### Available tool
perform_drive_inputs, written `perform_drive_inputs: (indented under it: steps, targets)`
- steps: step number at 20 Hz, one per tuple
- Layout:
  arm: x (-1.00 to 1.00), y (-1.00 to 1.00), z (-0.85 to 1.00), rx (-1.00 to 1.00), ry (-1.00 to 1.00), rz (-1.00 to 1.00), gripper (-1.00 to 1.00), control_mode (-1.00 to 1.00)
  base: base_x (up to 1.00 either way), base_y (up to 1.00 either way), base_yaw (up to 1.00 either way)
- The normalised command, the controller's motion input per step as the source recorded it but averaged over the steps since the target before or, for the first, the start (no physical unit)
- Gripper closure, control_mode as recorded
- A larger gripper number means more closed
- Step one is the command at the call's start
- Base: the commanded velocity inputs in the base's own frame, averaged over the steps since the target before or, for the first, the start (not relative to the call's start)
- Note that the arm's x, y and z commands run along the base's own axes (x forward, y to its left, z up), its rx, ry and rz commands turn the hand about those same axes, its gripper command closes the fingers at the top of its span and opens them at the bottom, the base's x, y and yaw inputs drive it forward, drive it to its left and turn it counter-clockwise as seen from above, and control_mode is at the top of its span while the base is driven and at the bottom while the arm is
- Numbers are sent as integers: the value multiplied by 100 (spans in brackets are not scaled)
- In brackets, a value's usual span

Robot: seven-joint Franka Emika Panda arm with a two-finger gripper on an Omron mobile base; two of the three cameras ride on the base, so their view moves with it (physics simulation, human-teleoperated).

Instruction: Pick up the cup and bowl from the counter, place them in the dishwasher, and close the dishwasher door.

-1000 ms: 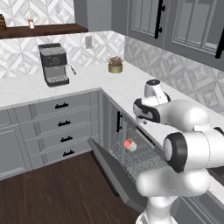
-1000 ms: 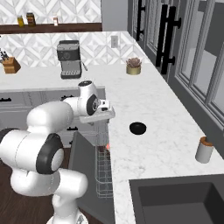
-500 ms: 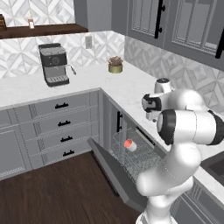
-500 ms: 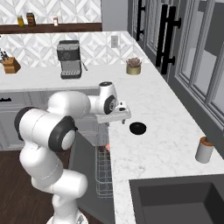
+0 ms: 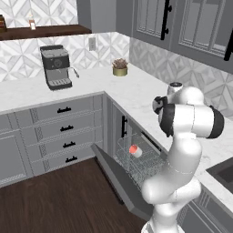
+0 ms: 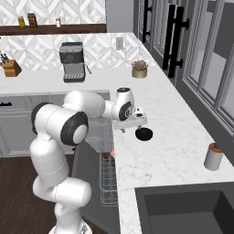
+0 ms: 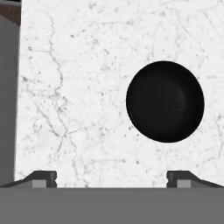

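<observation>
Tool (image 7: 111,177) above black bowl (image 7: 165,101)
Fingers spread wide, empty; bowl sits on the table (image 7: 78,87) ahead, right of tool centre.

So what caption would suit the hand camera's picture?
Open gripper looking down on the black bowl, which sits on the white marble counter.

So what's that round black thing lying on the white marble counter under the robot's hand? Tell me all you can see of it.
It is a small round black bowl, plain and matte, with faint radial streaks visible inside. It sits upright and looks empty on the white marble-look counter, not far from the counter's front edge above the open dishwasher. Nothing but the counter touches it. The open two-finger gripper hovers just above it and slightly to one side, holding nothing.
</observation>
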Motion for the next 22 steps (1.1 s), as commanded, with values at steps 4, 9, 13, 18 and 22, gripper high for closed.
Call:
perform_drive_inputs:
  steps: [4, 9, 13, 18, 22]
  targets:
    - [26, -28, -27, 0, 0, 4, -100, -100, 0, 0, 0]
    - [36, -5, -29, 0, 0, 7, -100, -100, 0, 0, 0]
    - [33, -8, -26, 0, 0, 7, -100, -100, 0, 0, 0]
    - [29, -15, -26, 0, 0, 7, -100, -100, 0, 0, 0]
    - [2, -11, -32, 0, 0, 2, -100, -100, 0, 0, 0]
